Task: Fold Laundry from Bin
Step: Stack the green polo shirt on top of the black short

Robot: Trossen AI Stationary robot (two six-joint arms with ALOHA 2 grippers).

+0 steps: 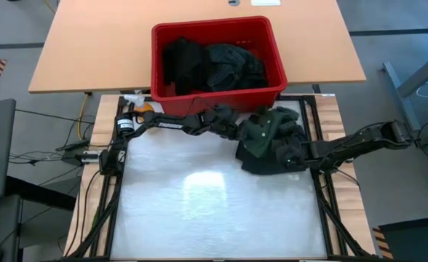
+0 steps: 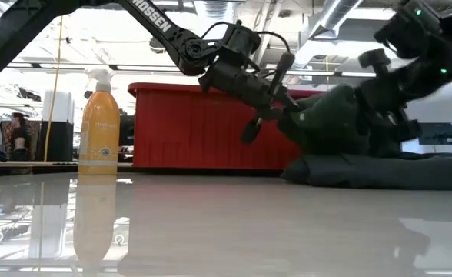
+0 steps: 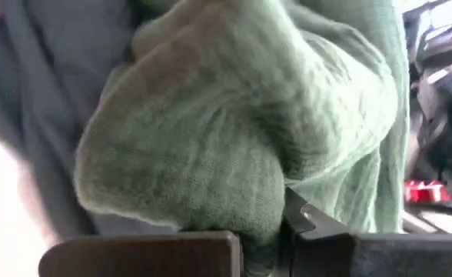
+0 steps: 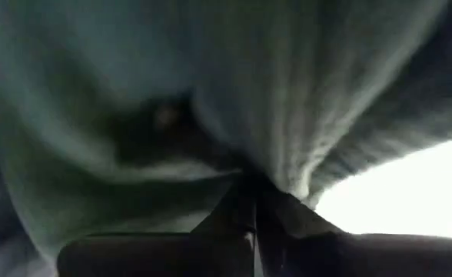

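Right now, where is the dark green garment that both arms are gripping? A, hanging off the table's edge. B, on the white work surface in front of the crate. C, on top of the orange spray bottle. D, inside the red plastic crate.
B: the high view shows the dark green garment bunched on the white work surface, just in front of the red plastic crate, held by the left end effector and the right end effector.

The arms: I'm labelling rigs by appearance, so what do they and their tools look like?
Both arms are black, built of chunky jointed segments. The left arm carries white TROSSEN lettering along one link. The right arm shows small green indicator lights. Each tool, the left tool and the right tool, has two flat dark fingers.
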